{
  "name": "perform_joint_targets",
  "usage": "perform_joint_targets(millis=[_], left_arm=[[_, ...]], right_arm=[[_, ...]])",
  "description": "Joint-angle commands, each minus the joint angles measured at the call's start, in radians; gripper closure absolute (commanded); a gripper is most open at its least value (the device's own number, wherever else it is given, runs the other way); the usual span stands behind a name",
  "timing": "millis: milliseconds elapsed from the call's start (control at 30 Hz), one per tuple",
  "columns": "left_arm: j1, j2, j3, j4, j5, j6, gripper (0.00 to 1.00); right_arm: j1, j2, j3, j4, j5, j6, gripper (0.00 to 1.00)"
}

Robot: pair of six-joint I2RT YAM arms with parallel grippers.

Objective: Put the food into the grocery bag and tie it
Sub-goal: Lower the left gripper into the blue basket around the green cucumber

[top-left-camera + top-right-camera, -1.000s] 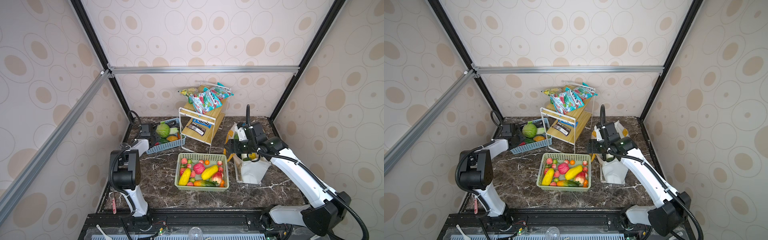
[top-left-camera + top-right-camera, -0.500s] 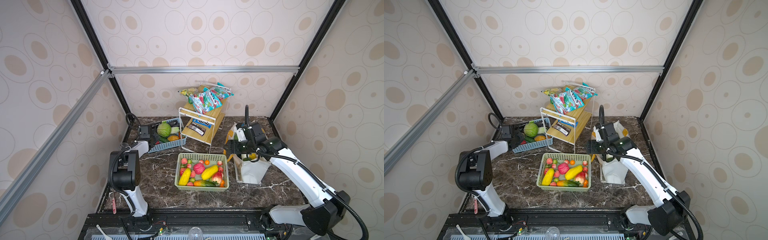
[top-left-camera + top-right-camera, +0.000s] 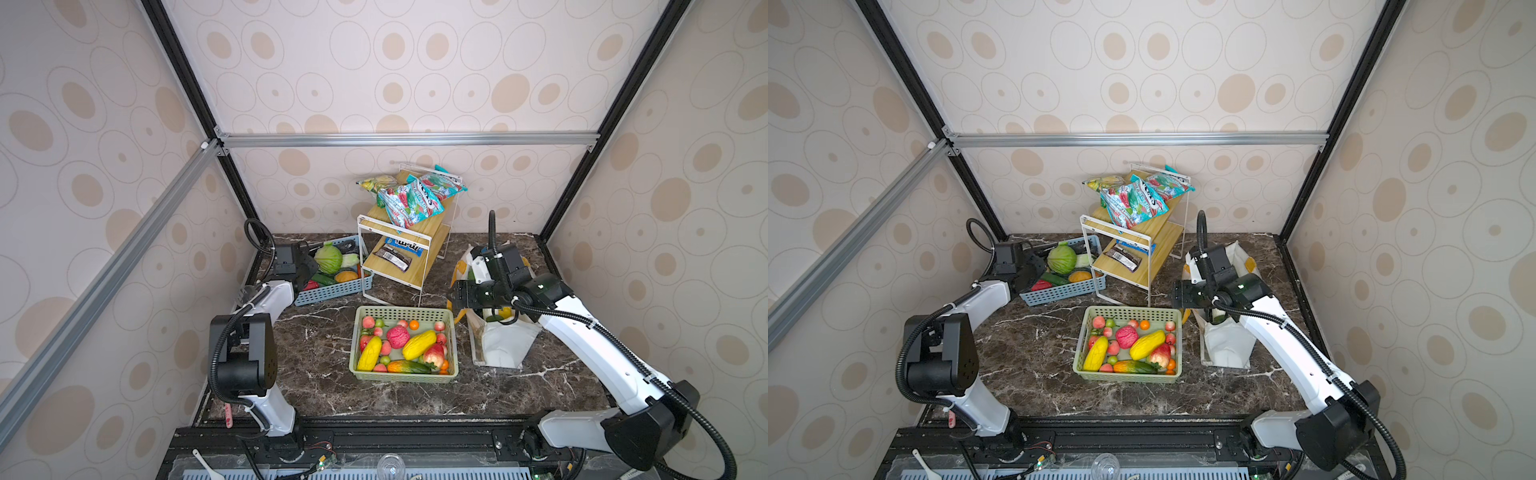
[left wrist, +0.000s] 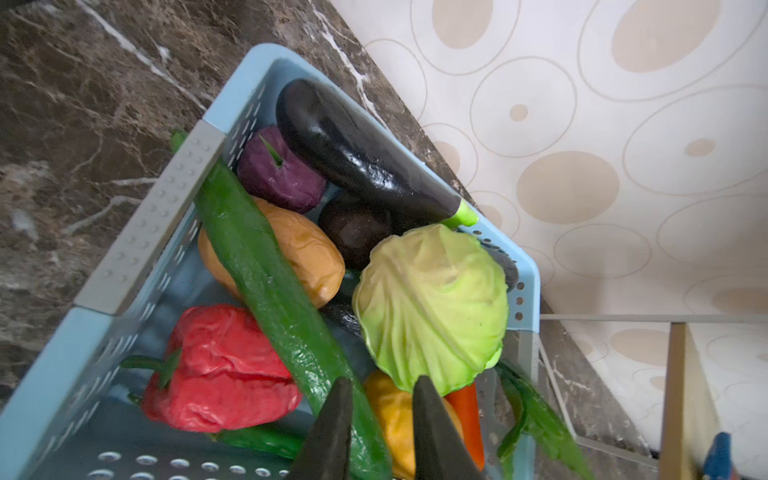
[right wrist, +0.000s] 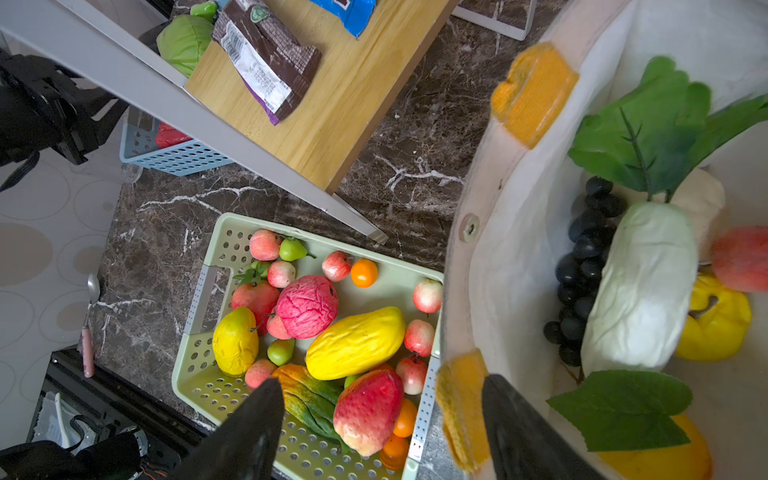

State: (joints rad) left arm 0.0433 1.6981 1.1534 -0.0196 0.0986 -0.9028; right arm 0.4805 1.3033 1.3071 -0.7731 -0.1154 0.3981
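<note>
Cucumber (image 4: 266, 282) under left jaws, slightly parted, bases cropped; right jaws wide, straddling grocery bag (image 5: 498, 257) rim.

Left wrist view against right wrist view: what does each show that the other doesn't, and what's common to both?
Left wrist only: the eggplant and cucumber lying inside the blue basket. Right wrist only: the bag, open, with grapes and a radish inside, plus the green basket of fruit. Both: the blue basket, the cabbage and the red pepper.
</note>
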Motion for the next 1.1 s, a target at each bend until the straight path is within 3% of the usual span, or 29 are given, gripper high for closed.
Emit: perform_joint_targets(millis=[0,200,433,667,900,1067], left_arm=[[-0.003,0.01,0.031,-0.076,-0.024,0.003,0.56],[0.0,0.071,0.035,-0.078,0.002,-0.022,0.49],[0.002,0.141,0.065,-0.093,-0.033,-0.021,0.47],[0.025,0.251,0.078,-0.103,0.007,-0.025,0.42],[0.044,0.27,0.044,-0.089,0.016,-0.024,0.48],[0.055,0.265,0.016,-0.06,0.035,-0.028,0.62]], right_arm=[[0.009,0.002,0.013,-0.002,0.004,-0.001,0.22],[0.017,0.013,0.023,-0.003,0.005,0.0,0.22],[0.019,0.005,0.023,-0.012,0.02,-0.004,0.22],[0.019,0.005,0.022,-0.012,0.023,-0.002,0.22],[0.019,0.008,0.021,-0.012,0.021,-0.001,0.22],[0.021,0.012,0.027,-0.009,0.019,0.001,0.22]])
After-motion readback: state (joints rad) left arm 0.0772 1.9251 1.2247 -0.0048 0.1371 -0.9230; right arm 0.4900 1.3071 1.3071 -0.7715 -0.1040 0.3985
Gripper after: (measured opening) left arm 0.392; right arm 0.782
